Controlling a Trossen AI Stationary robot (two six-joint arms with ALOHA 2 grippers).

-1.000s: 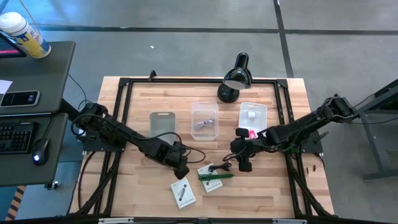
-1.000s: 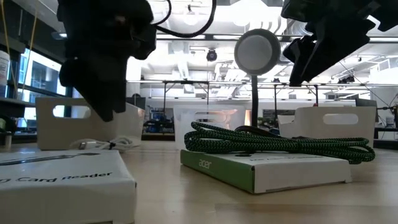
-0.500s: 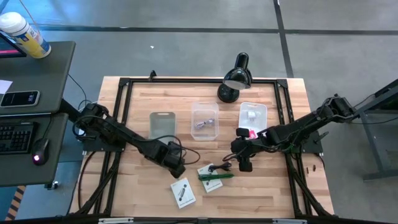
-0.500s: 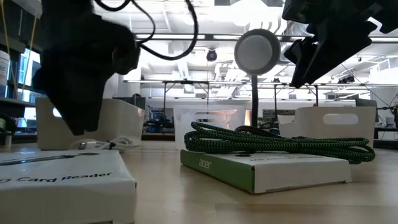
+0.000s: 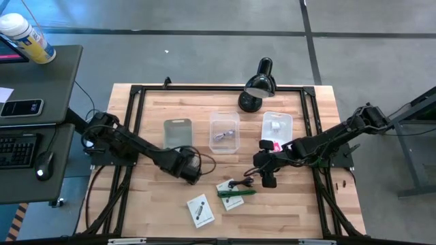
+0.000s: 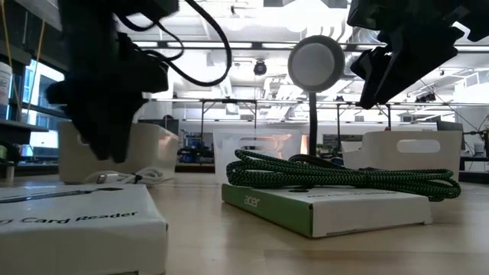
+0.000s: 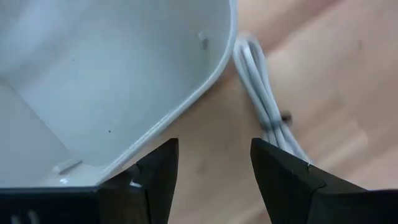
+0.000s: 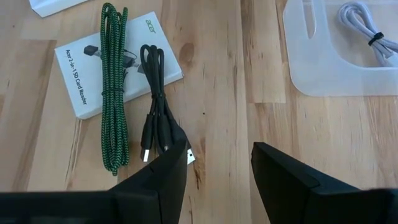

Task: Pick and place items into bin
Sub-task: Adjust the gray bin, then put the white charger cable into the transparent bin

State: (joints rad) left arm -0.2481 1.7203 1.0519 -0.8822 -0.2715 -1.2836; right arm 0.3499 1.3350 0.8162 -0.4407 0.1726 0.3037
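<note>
My left gripper is open and hovers near the left bin, with a pale cable on the wood beside that bin. My right gripper is open and raised above the coiled black cable lying flat on the table. Beside it, a green braided cable lies on a white card. A second white card box lies nearer the near edge.
The clear middle bin holds a white cable. The right bin holds a white block and a pink piece. A black desk lamp stands at the far edge. A black frame runs round the table.
My left gripper has drawn back from near the card box toward the table's far left, ending close to the left bin. The right arm and the items have stayed where they were.
</note>
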